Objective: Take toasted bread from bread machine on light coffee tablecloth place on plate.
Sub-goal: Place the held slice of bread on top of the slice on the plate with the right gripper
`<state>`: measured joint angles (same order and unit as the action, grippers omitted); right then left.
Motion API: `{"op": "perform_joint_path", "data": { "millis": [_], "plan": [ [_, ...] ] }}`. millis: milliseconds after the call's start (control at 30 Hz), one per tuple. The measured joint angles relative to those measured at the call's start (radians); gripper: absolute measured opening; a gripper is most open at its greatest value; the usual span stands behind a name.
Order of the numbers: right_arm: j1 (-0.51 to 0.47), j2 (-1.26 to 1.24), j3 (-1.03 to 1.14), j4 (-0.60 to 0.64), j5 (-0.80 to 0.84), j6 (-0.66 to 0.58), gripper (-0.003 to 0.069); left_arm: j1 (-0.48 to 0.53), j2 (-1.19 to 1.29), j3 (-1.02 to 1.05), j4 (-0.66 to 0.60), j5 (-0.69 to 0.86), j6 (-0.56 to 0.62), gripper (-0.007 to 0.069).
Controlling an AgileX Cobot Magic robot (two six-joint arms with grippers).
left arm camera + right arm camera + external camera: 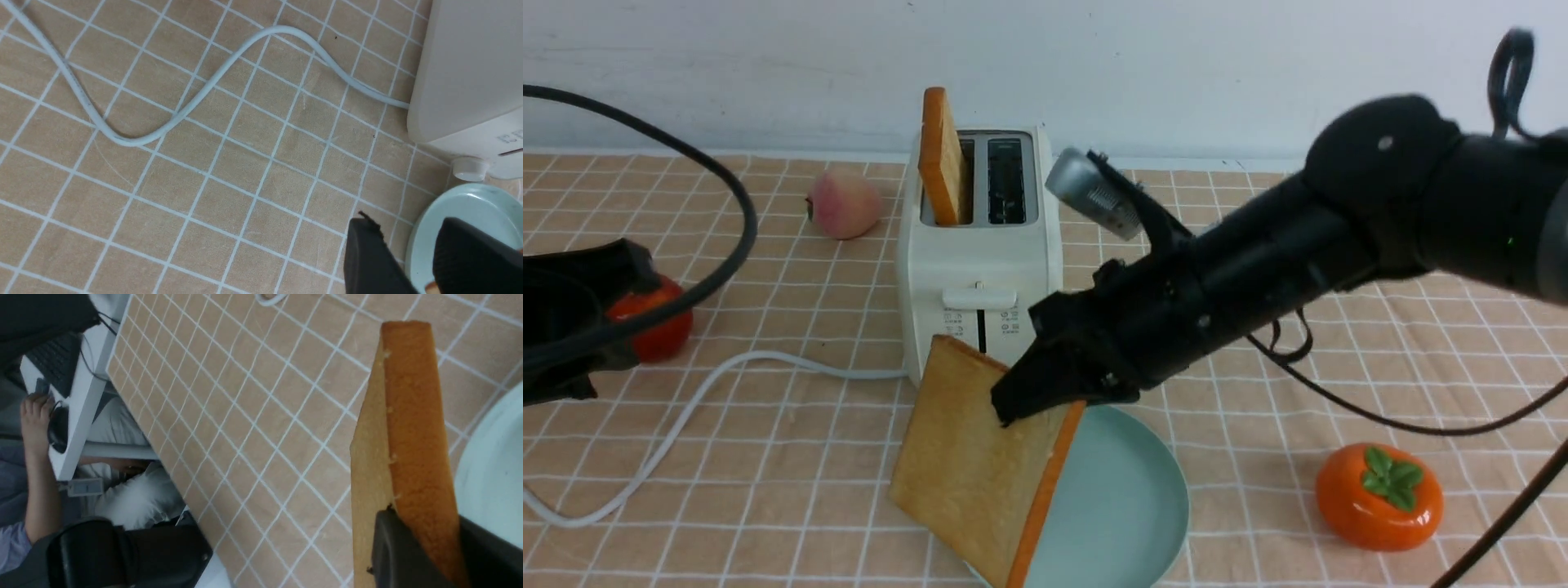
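Observation:
The cream-white bread machine (980,269) stands at the back middle of the light coffee tablecloth (792,457). One toasted bread slice (943,159) stands upright in its left slot; the right slot looks empty. My right gripper (1033,400) is shut on the second slice (976,474), holding it tilted on edge over the left rim of the pale blue-green plate (1127,506). The right wrist view shows the fingers (392,551) clamping the slice's crust (412,416). My left gripper (408,228) is open and empty, raised over the cloth at the far left.
The toaster's white cord (768,363) snakes left across the cloth. A peach (844,204) lies left of the toaster. A red fruit (658,327) sits by my left arm. An orange persimmon (1379,496) sits right of the plate.

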<state>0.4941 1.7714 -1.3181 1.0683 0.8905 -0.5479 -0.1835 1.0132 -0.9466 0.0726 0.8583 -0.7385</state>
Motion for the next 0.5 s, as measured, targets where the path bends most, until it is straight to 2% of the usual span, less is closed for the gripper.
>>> {"op": "perform_joint_path", "data": {
  "millis": [100, 200, 267, 300, 333, 400, 467, 500],
  "plan": [
    [0.0, 0.03, 0.07, -0.005, -0.104, -0.021, 0.0104, 0.0, 0.0, 0.0, -0.003, 0.01, 0.0, 0.0237],
    [0.0, 0.037, 0.093, -0.039, -0.136, -0.019, 0.0113, 0.0, 0.0, 0.0, -0.004, 0.019, 0.0, 0.0237],
    [0.0, 0.037, 0.096, -0.1, -0.16, 0.02, 0.0173, 0.0, 0.0, 0.0, -0.006, 0.027, 0.0, 0.0237],
    [0.0, 0.037, 0.096, -0.112, -0.162, 0.03, 0.018, 0.0, 0.0, 0.0, -0.006, 0.028, 0.0, 0.0237],
    [0.0, 0.037, 0.096, -0.167, -0.163, 0.072, 0.0251, 0.0, 0.0, 0.0, -0.006, 0.034, 0.0, 0.0237],
    [0.0, 0.033, 0.096, -0.228, -0.163, 0.115, 0.0341, 0.0, 0.0, 0.0, -0.006, 0.038, 0.0, 0.0237],
    [-0.001, 0.013, 0.096, -0.353, -0.163, 0.179, 0.0477, 0.0, 0.0, 0.0, -0.006, 0.039, 0.0, 0.0237],
    [-0.001, 0.01, 0.096, -0.379, -0.163, 0.195, 0.049, 0.0, 0.0, 0.0, -0.006, 0.039, 0.0, 0.0237]
  ]
}}
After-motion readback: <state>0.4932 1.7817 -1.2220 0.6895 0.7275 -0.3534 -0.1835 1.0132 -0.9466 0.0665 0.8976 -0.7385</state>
